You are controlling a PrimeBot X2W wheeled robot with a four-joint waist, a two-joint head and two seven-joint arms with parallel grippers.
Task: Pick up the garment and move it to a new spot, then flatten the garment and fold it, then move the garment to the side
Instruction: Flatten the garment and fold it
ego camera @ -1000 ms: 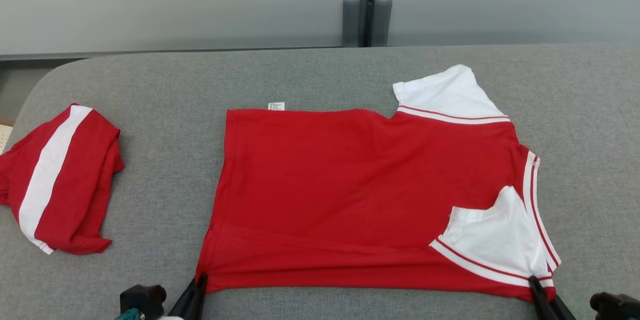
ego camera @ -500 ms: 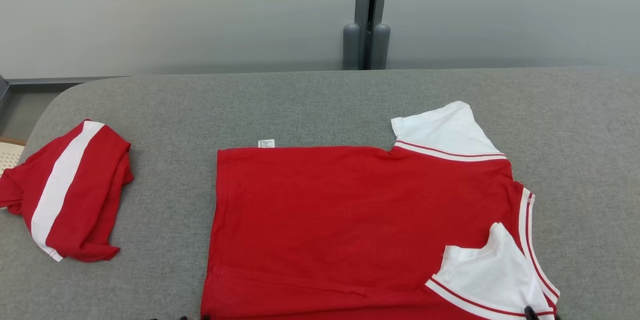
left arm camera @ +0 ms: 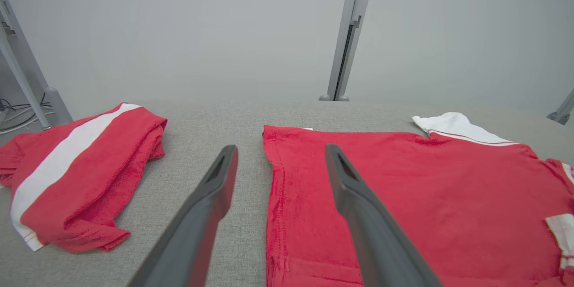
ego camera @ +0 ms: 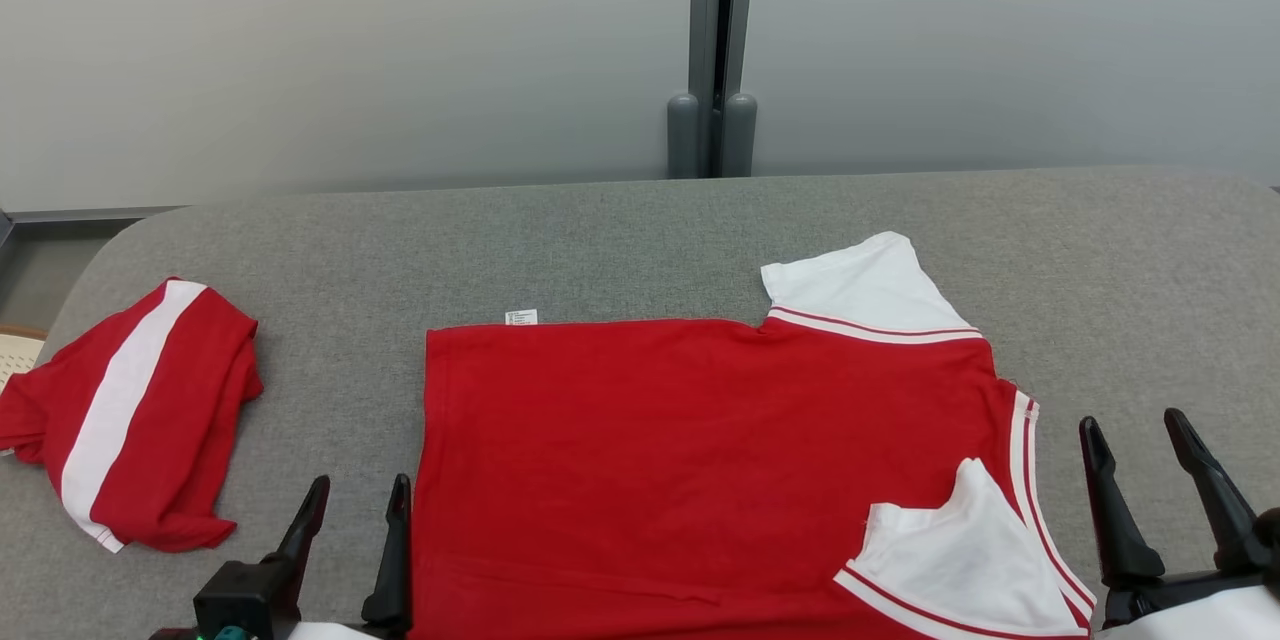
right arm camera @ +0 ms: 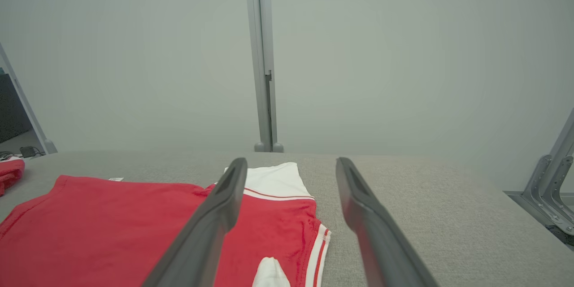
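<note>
A grey, cloth-covered counter (ego camera: pixel 620 230) is set before pale frosted wall panels joined by a grey upright post (ego camera: pixel 712 40). A red short-sleeved shirt with white sleeves and red-and-white striped trim (ego camera: pixel 700 460) is spread flat across the middle and near part of it, hem to the left and neck to the right. A small white label (ego camera: pixel 521 317) shows at the far hem corner.

A second ago the near hem corner and the near neck corner were each pinched between closed jaws. Both corners have since been let go. The left gripper (ego camera: pixel 358 490) is now seen with its jaws wide apart and holding nothing, raised just at the shirt's hem edge. The right gripper (ego camera: pixel 1131 422) is likewise spread and unloaded, over bare counter just beyond the striped neck trim. The whole head view has also shifted, which is taken as a move of the camera and not of the shirt.

From this the placing and pulling-flat can be judged as finished, with the folding not yet begun. The near white sleeve (ego camera: pixel 950 560) is already turned in over the red body, while the far white sleeve (ego camera: pixel 860 290) is left stretched outward. A second red garment with a broad white stripe (ego camera: pixel 130 415), bundled, is kept well apart at the left end.
</note>
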